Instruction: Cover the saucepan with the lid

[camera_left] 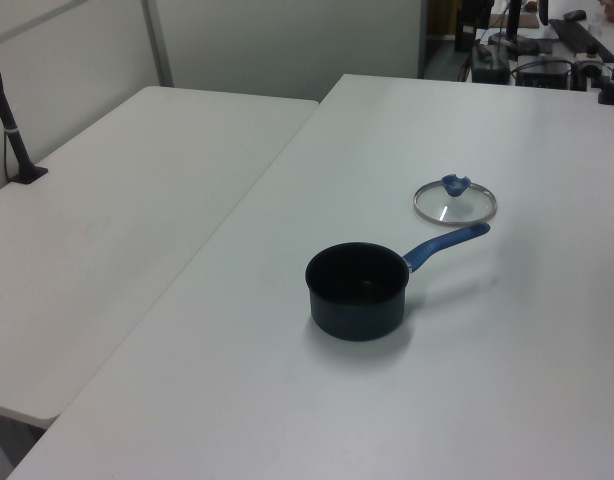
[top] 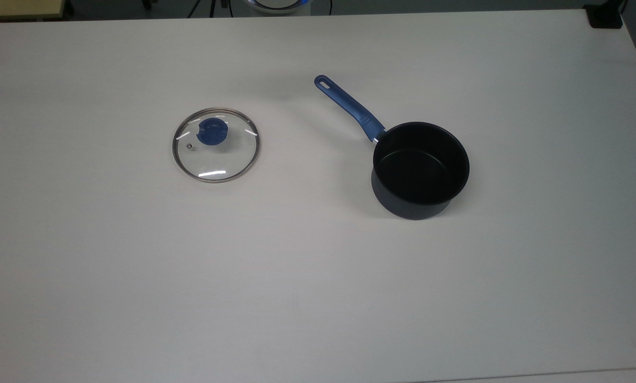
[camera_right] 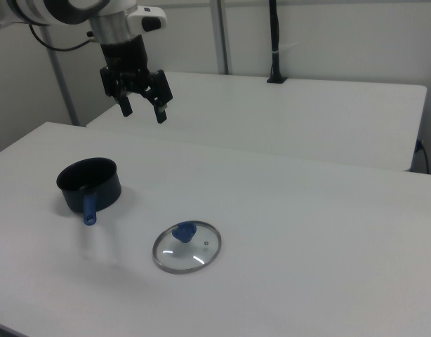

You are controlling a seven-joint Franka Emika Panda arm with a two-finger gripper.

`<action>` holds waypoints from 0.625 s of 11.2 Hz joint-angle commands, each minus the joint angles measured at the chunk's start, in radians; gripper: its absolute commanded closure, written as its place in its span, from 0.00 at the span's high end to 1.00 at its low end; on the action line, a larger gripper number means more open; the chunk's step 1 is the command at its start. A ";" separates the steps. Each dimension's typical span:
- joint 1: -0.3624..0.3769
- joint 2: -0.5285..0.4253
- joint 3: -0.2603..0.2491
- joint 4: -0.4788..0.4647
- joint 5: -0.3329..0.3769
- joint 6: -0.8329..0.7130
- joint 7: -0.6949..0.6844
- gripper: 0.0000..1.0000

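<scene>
The lid (top: 216, 144) is a clear glass disc with a steel rim and a blue knob, lying flat on the white table (top: 137, 266). It also shows as the lid (camera_left: 455, 201) and the lid (camera_right: 187, 246). The saucepan (top: 420, 169) stands upright to the top view's right of it, dark and empty, its blue handle pointing up-left. The saucepan (camera_left: 357, 290) and the saucepan (camera_right: 89, 185) sit a short gap from the lid. My gripper (camera_right: 143, 110) hangs open high above the table, up behind the saucepan in the right view, holding nothing.
A second white table (camera_left: 107, 230) adjoins along the left view's left. A black pole (camera_right: 274, 42) stands on the far table in the right view. A dark clamp (top: 605, 16) sits at the top view's upper right corner.
</scene>
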 commanded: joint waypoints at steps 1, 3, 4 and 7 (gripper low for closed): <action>0.011 -0.044 -0.005 -0.048 -0.012 0.021 -0.002 1.00; 0.011 -0.045 -0.005 -0.053 -0.012 0.019 0.000 1.00; 0.011 -0.045 -0.005 -0.055 -0.012 0.018 0.000 1.00; 0.008 -0.060 -0.011 -0.065 -0.010 -0.002 -0.008 1.00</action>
